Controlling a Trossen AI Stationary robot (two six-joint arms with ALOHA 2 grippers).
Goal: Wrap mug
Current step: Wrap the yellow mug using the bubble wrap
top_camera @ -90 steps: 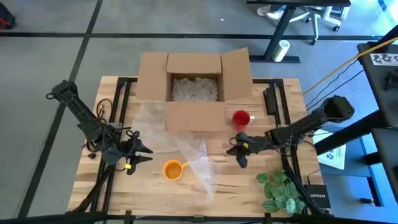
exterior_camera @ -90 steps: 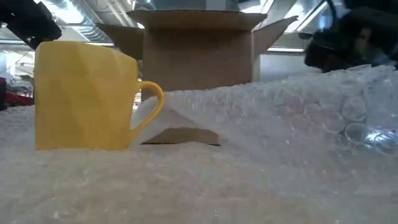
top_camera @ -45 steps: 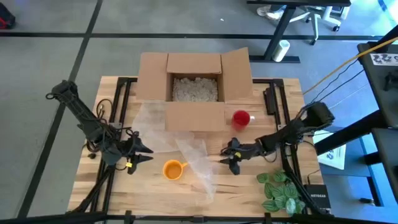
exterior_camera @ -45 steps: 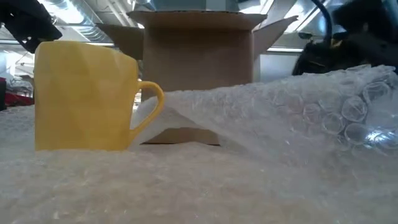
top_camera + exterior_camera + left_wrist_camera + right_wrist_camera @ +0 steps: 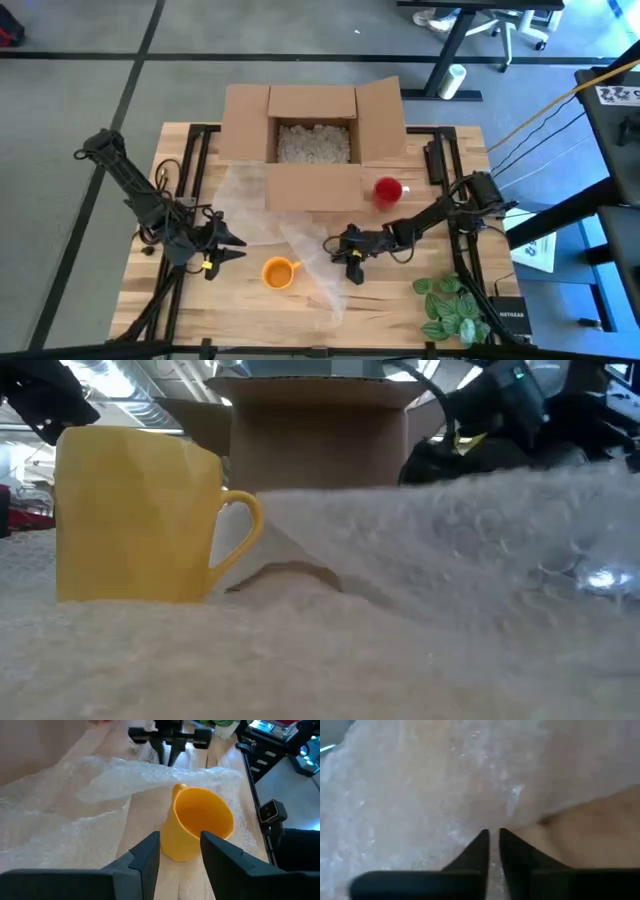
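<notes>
Yellow glossy ceramic mug [image 5: 279, 272] upright on the front of the light wooden slatted surface [image 5: 390, 300], handle toward the clear bubble-wrap sheet [image 5: 315, 262] just beside it. In the low view the mug [image 5: 140, 515] is faceted, with a loop handle. Green leafy plant sprig [image 5: 447, 306] lies at the front right corner.

Sheet is crinkled and translucent, bubbly texture, running from near the box front past the mug toward the front edge. One fold is raised off the surface in the low view [image 5: 450, 560].

Left gripper [image 5: 228, 247] sits low, just left of the mug, fingers [image 5: 145, 857] apart with the mug [image 5: 197, 830] between and just beyond the tips, not touching.

Right gripper [image 5: 349, 253] is at the sheet's right edge, fingers [image 5: 480, 851] nearly together, narrow gap, tips down on the bubble wrap [image 5: 445, 785]. Cannot tell if film is pinched.

Further back: small red glossy round cup [image 5: 387, 189] beside the box's front right corner. Open brown cardboard box [image 5: 313, 132], flaps splayed, filled with pale packing peanuts [image 5: 313, 142].
</notes>
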